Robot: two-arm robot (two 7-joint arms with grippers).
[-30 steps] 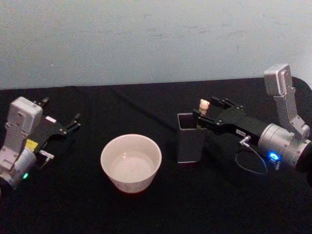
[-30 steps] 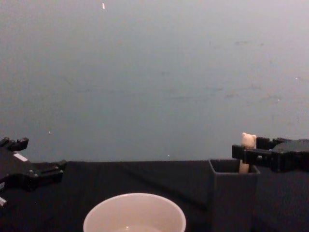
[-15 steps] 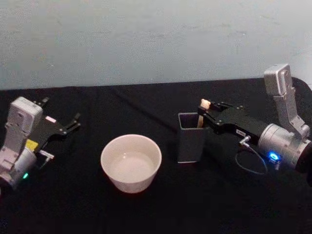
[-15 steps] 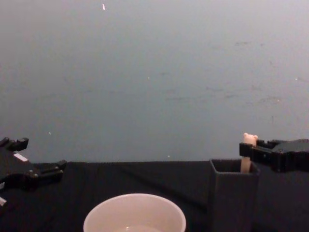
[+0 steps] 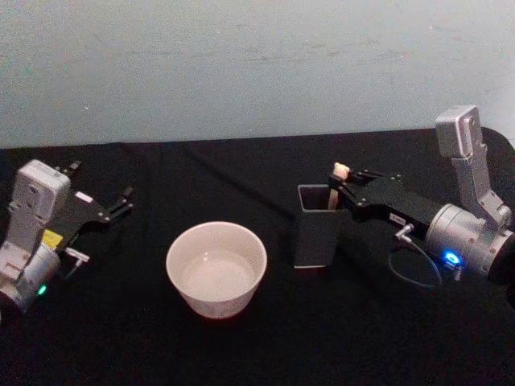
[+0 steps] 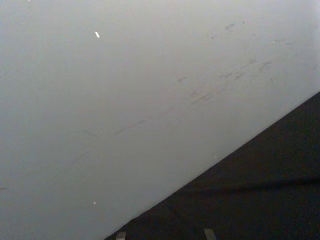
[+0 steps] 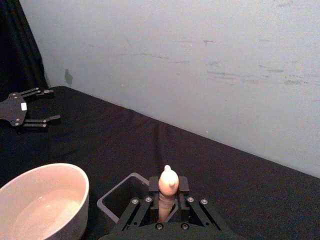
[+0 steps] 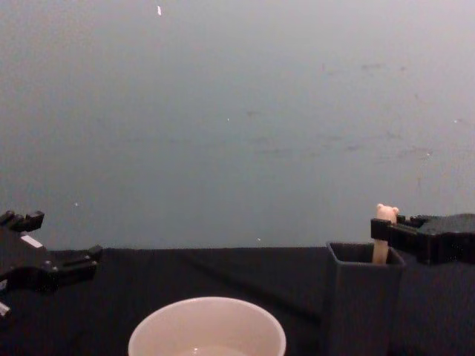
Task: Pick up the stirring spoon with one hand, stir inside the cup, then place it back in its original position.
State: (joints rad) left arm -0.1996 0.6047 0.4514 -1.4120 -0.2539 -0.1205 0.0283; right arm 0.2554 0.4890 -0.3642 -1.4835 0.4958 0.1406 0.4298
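Head view gives the full layout on the black table [image 5: 241, 354]: the cup [image 5: 216, 269] stands near the middle, the dark grey holder [image 5: 315, 229] is just to its right without touching it, and the right gripper [image 5: 341, 190] reaches in from the right to the holder's far right corner. Right wrist view shows what the head view does not resolve: the black fingers [image 7: 154, 187] are drawn in narrow and press both sides of the beige handle of the stirring spoon [image 7: 168, 192], clamping it just below the bear head. Chest view supplies the side profile: the spoon stands roughly upright, with its bear head just above the gripper and its handle running down past the rim into the holder's open top. The spoon's bowl is hidden inside the holder, and whether it touches the bottom cannot be told. The left gripper [image 5: 113, 207] sits at the left side of the table, well apart from the cup, fingers spread with nothing between them. Left wrist view shows the pale wall [image 6: 125, 100] and the table's far edge.
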